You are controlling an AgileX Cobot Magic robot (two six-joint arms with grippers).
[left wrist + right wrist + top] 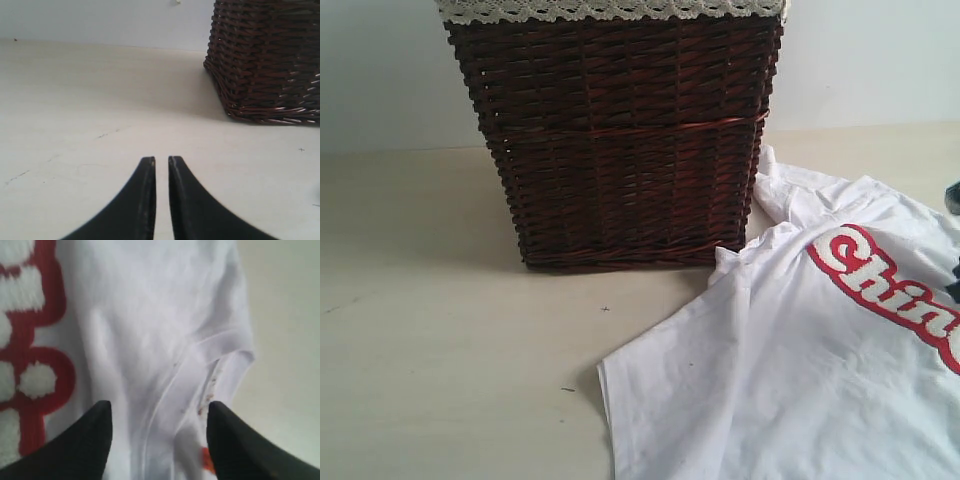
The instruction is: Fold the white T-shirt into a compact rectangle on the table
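Rumpled white T-shirt (790, 370) on the desk (440, 350), lettering up, just beside the base of the dark wicker basket (620, 150). Right end effector (157, 407) spread wide above a seamed edge of the shirt, gripping nothing. Left end effector (161, 159) all but closed, empty, well above the desk near the basket.

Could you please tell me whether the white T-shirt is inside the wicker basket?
No, the white T-shirt lies on the table beside the wicker basket.

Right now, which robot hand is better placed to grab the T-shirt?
The right hand, probably: it is open just over the white T-shirt. The left hand is shut above the table near the basket.
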